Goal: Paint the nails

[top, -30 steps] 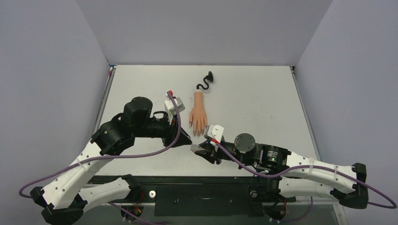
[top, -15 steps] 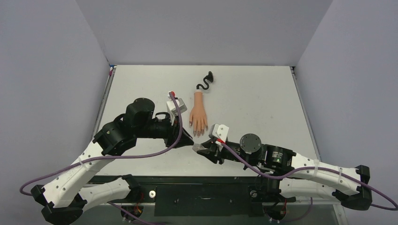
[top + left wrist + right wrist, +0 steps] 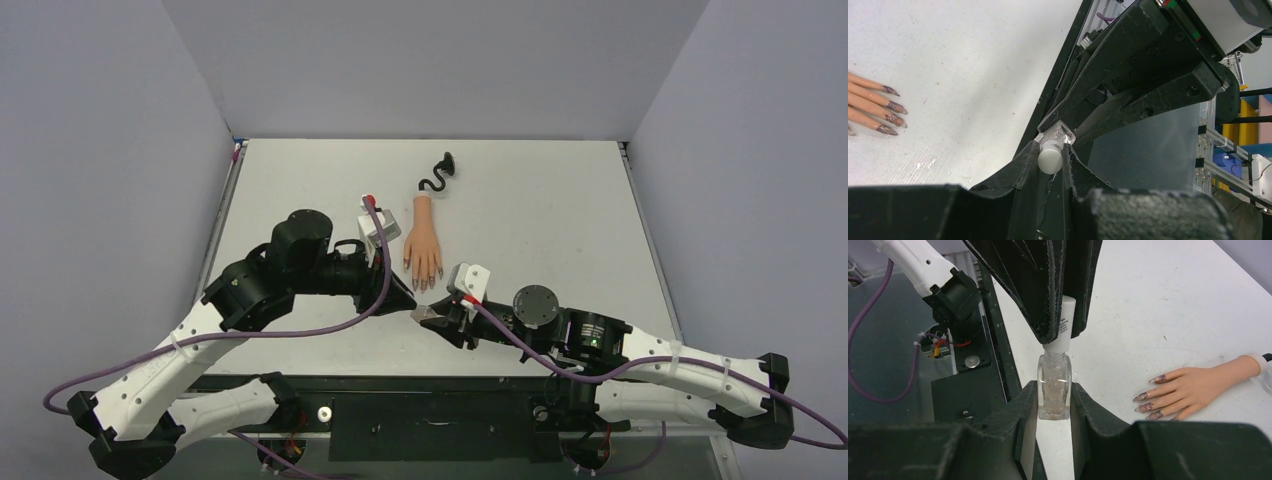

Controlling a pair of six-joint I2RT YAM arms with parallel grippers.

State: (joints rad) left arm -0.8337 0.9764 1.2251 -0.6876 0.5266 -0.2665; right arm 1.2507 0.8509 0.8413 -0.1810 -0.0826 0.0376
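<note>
A peach mannequin hand [image 3: 423, 246] lies on the table, its curly black stem [image 3: 437, 176] pointing away. Its dark purplish nails [image 3: 420, 284] point toward the arms; they also show in the left wrist view [image 3: 892, 106] and the right wrist view [image 3: 1149, 398]. My right gripper [image 3: 1054, 401] is shut on a small clear polish bottle [image 3: 1054, 392], held high in front of the nails [image 3: 428, 315]. My left gripper [image 3: 1050, 156] is shut on the bottle's white cap [image 3: 1050, 159], which sits on the bottle's neck [image 3: 1063, 325].
The two grippers meet tip to tip high above the front part of the white table [image 3: 540, 220]. Grey walls stand on three sides. Purple cables trail from both arms.
The left gripper has barely moved and is still shut on the bottle's cap. The right gripper with the bottle has barely moved either.
</note>
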